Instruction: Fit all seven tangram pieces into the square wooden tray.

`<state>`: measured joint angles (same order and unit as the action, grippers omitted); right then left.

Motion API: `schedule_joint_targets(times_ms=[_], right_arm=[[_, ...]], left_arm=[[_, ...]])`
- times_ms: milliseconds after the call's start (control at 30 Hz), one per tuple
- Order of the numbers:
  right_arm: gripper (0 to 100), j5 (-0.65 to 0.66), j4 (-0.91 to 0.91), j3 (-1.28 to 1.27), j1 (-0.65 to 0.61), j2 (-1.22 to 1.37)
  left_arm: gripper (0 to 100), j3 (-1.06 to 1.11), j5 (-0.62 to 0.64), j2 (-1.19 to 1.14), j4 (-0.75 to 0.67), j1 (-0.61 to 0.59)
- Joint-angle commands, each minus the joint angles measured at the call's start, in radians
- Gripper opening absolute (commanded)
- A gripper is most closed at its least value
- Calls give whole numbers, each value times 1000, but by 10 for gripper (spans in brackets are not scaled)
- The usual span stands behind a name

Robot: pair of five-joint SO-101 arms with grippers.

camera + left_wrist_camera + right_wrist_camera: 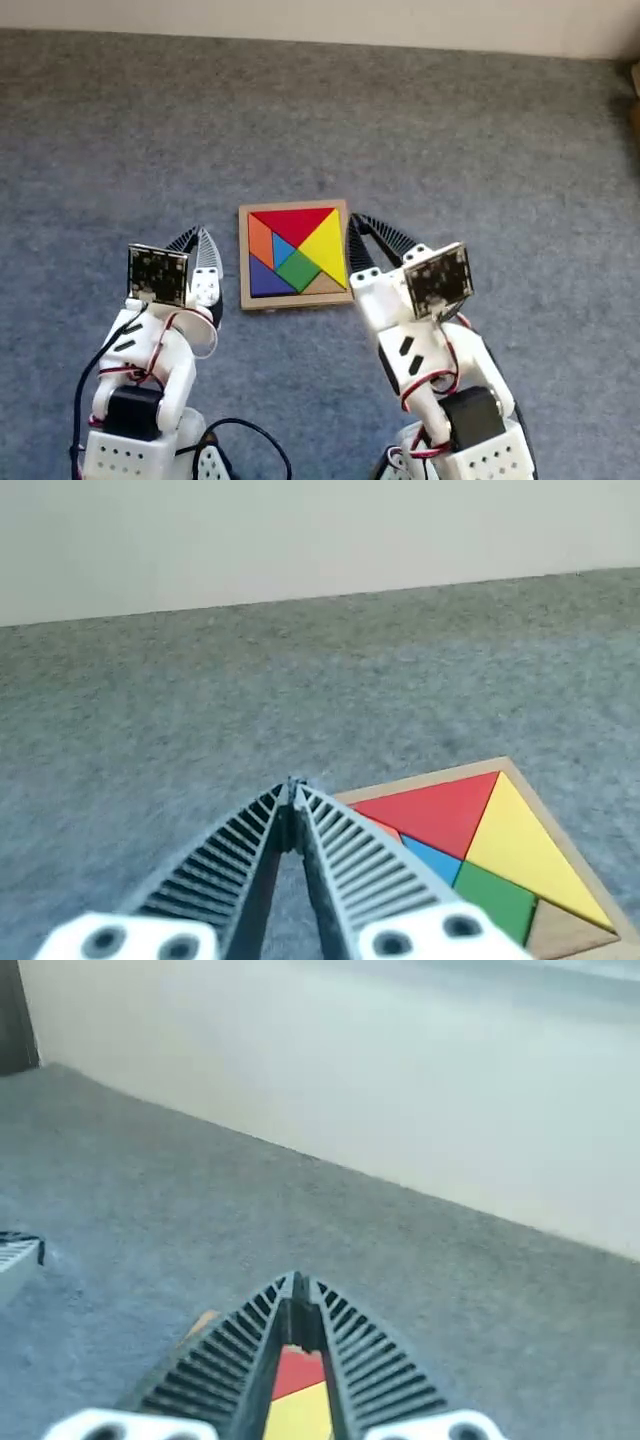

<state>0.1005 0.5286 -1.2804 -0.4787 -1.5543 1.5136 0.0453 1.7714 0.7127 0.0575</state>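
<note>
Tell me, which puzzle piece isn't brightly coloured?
The tan triangle in a corner of the tray, between the green square and the yellow triangle; all others are bright.

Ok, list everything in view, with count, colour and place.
wooden tray: one, light wood, middle of the grey surface
tangram pieces: six clear, red, yellow, orange, blue, green, purple, flat inside the tray
tan triangle: one, tray's near right corner; piece or bare tray floor, cannot tell
grey surface: one, grey, under everything
left gripper: one, black fingers, shut, empty, beside the tray's left edge
right gripper: one, black fingers, shut, empty, at the tray's right edge
</note>
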Motion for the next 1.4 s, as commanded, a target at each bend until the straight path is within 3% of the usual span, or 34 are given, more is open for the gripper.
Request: schedule_joint_targets(times_ms=[0, 200, 433, 600, 767, 1200, 1367], right_arm=[[9, -98, -24, -25, 56, -99], [9, -115, -24, -140, 170, -285], [9, -115, -24, -249, 288, -283], [10, -115, -24, -340, 306, -285], [10, -118, -15, -498, 306, -283], [9, -118, 435, -542, 308, -283], [9, -117, 596, -542, 308, -283]], left_arm=[[11, -10, -9, 54, -18, 39], [11, -7, -11, 54, -15, 41], [11, 45, -43, 53, -18, 45], [11, 182, -46, 54, -17, 39], [11, 182, -46, 51, 51, 38], [9, 182, -46, 50, 348, 36], [10, 182, -46, 50, 446, -81]])
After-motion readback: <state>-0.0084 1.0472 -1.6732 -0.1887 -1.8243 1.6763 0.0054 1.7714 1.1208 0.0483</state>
